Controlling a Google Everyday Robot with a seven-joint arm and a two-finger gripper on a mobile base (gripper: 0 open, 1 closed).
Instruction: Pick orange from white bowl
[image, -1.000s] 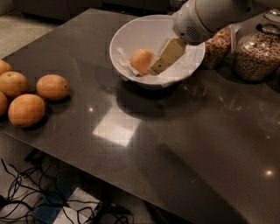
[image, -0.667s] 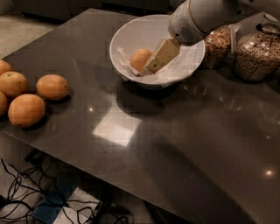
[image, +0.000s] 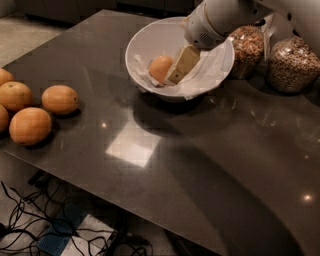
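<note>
The orange (image: 159, 68), round and light orange, lies in the white bowl (image: 150, 37) on crumpled white paper, left of the bowl's middle. The bowl stands at the back of the dark table (image: 165, 150). My gripper (image: 175, 72) comes down into the bowl from the upper right on a white arm. Its tan finger (image: 183, 64) rests right beside the orange, on the orange's right side, touching or nearly touching it. The other finger is hidden.
Several larger, deeper-orange fruits (image: 60, 99) lie at the table's left edge. Two glass jars of grains (image: 289, 62) stand behind and right of the bowl. Cables (image: 30, 220) lie on the floor below the table's front edge.
My gripper has moved a little left and down inside the bowl, closer against the orange. The orange and bowl have stayed in place.
</note>
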